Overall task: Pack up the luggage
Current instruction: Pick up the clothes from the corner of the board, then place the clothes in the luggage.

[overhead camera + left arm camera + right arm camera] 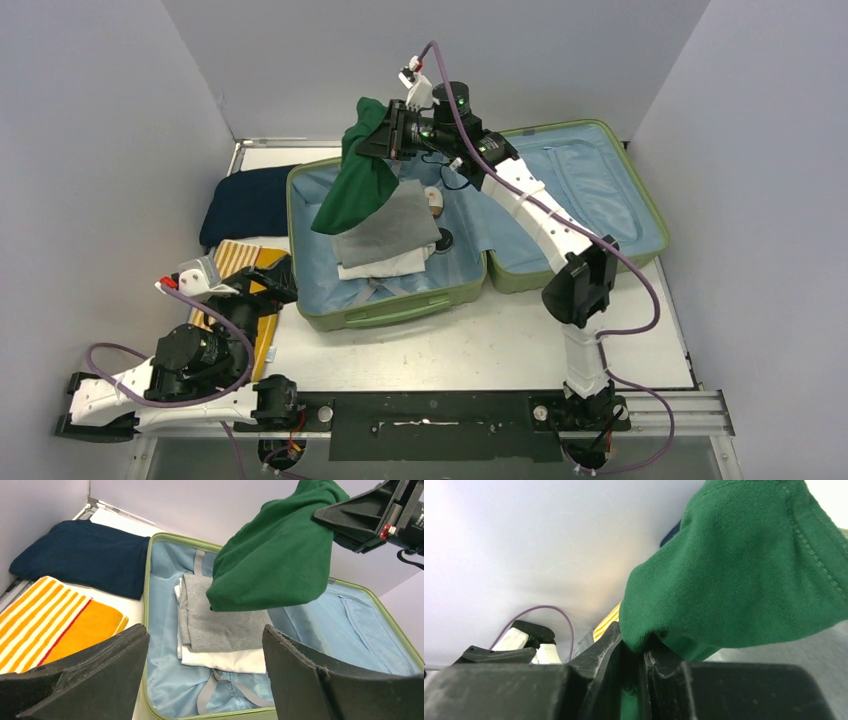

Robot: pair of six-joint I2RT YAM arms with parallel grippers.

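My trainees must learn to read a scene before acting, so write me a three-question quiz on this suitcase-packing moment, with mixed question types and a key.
1. True or false: the right gripper is shut on the green garment.
2. The green garment is: A) hanging above the open suitcase; B) folded flat inside it; C) lying outside it.
3. Which two folded items lie outside the suitcase?
Key: 1 true. 2 A. 3 The navy garment and the striped towel.
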